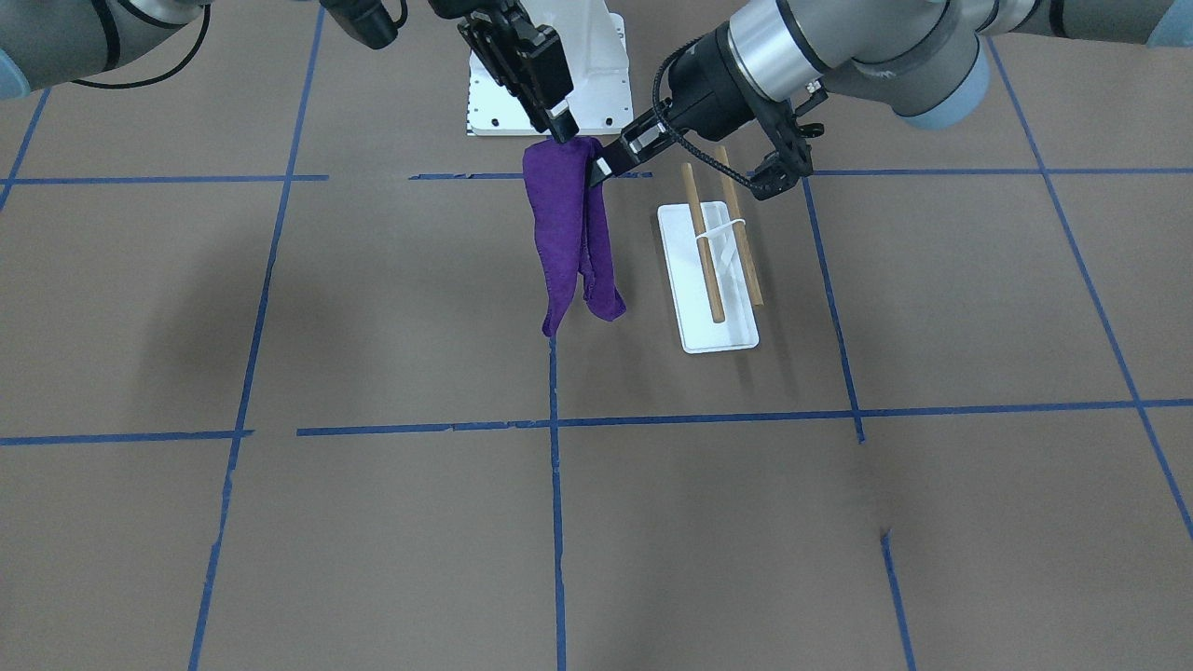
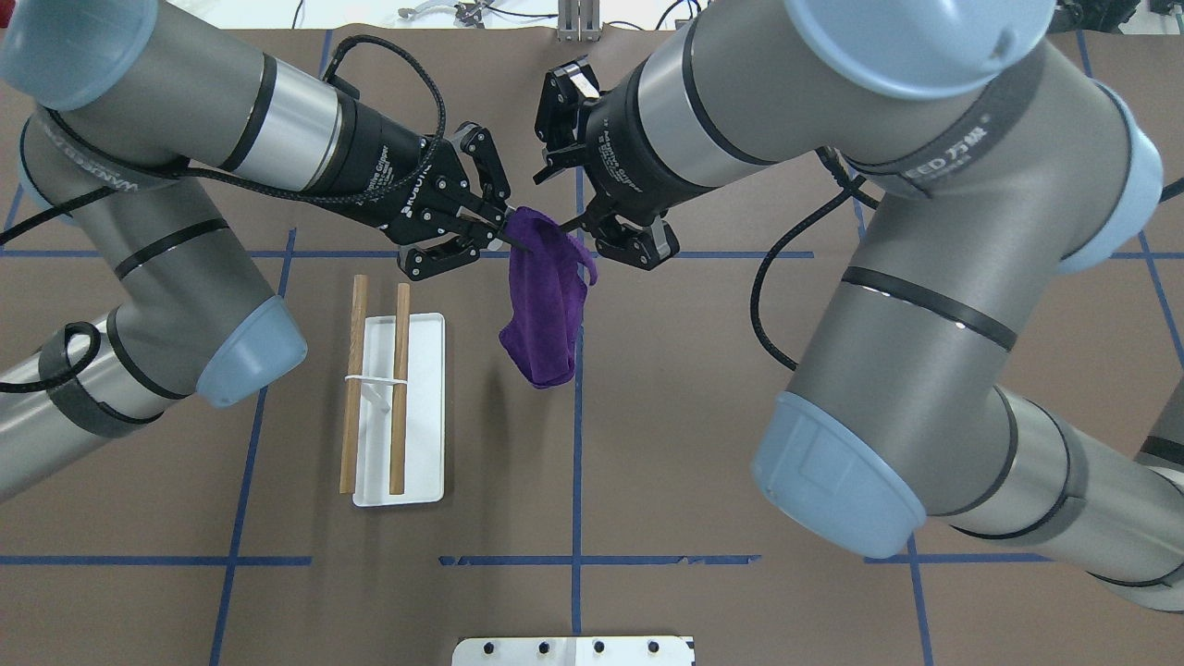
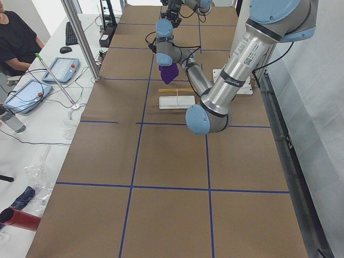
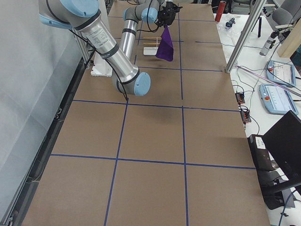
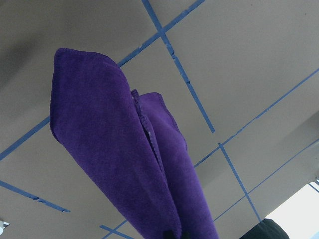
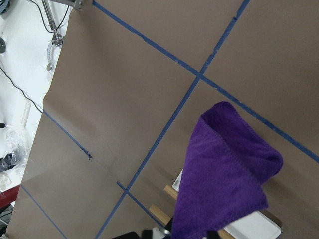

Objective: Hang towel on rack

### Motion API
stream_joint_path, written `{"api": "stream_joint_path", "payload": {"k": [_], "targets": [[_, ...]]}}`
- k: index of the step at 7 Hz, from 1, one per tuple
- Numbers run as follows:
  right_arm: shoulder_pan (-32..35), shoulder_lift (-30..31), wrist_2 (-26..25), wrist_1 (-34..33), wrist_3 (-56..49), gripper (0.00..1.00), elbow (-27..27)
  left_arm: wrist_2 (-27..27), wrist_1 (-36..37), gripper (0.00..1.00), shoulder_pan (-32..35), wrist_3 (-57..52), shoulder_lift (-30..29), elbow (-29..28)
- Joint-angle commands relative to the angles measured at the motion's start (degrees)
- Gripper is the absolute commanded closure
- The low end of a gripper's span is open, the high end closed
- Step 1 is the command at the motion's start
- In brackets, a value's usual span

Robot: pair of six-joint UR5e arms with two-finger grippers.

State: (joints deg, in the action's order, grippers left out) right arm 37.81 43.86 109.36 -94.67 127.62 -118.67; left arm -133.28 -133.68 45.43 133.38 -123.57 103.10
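A purple towel (image 1: 567, 233) hangs folded in the air, held at its top by my left gripper. My left gripper (image 1: 596, 170) is shut on the towel's top edge on the rack side; it also shows in the overhead view (image 2: 509, 239). My right gripper (image 1: 564, 133) is opening at the top edge beside it, seen from overhead too (image 2: 578, 225). The towel (image 2: 546, 305) hangs beside the rack, apart from it. The rack (image 1: 708, 247) has two wooden dowels (image 2: 400, 388) on white wire over a white tray (image 2: 424, 416). In the wrist views the towel (image 5: 129, 169) (image 6: 224, 174) fills the foreground.
The white bolted robot pedestal (image 1: 596, 98) stands just behind the grippers. The table is brown with blue tape lines (image 1: 555, 485). Operators' desks with tablets (image 3: 59, 70) lie beyond the table's far edge.
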Motion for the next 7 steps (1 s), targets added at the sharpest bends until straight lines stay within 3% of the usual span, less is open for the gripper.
{"api": "stream_joint_path", "payload": {"k": [1,5,7], "targets": [[0.2,4.3,-0.1,0.0,-5.0,0.00,-3.1,-2.0,-10.0,1.00,-0.1,-14.5,8.1,1.4],[0.3,6.2,-0.1,0.1,-8.8,0.00,-3.0,-12.0,-14.3,1.00,3.0,-41.5,23.5,3.4],[0.3,6.2,-0.1,0.2,-8.8,0.00,-3.0,-16.3,-18.1,1.00,6.8,-46.6,27.1,0.5]]}}
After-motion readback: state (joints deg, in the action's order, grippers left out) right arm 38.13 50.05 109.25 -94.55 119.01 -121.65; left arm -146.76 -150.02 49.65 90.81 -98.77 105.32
